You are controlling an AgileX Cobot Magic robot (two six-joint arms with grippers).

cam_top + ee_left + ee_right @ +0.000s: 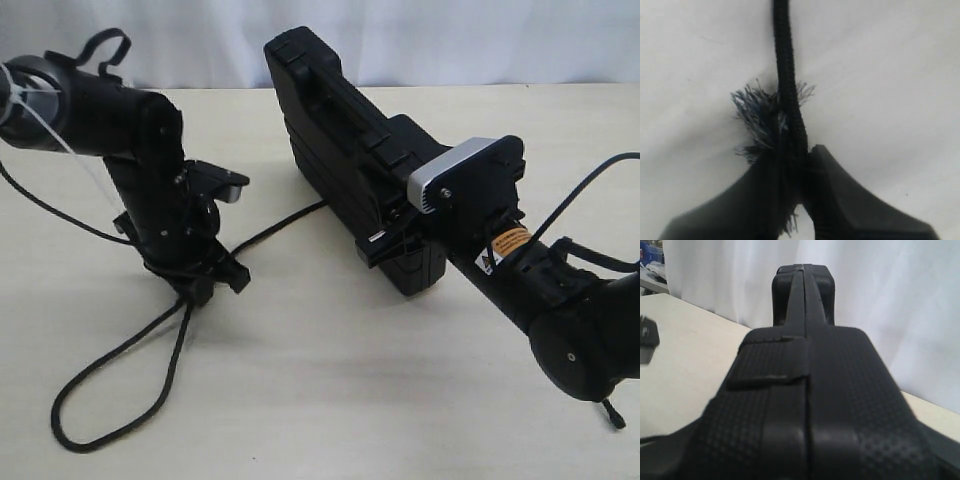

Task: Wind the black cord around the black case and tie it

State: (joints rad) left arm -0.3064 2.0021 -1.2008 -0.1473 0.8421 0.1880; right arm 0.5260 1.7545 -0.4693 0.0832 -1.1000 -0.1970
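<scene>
The black case stands on its long edge, running diagonally from the back middle toward the right. My right gripper is shut on its near end. In the right wrist view the case fills the middle of the frame and hides most of the fingers. The black cord runs along the table from under the case to my left gripper, then trails in a long loop to the front left. My left gripper points down at the table, shut on the cord just past its frayed tuft.
The beige table stretches to a white curtain at the back. The left arm's body stands over the cord, left of the case. The right arm reaches in from the lower right. A dark blurred object sits at the right wrist view's edge.
</scene>
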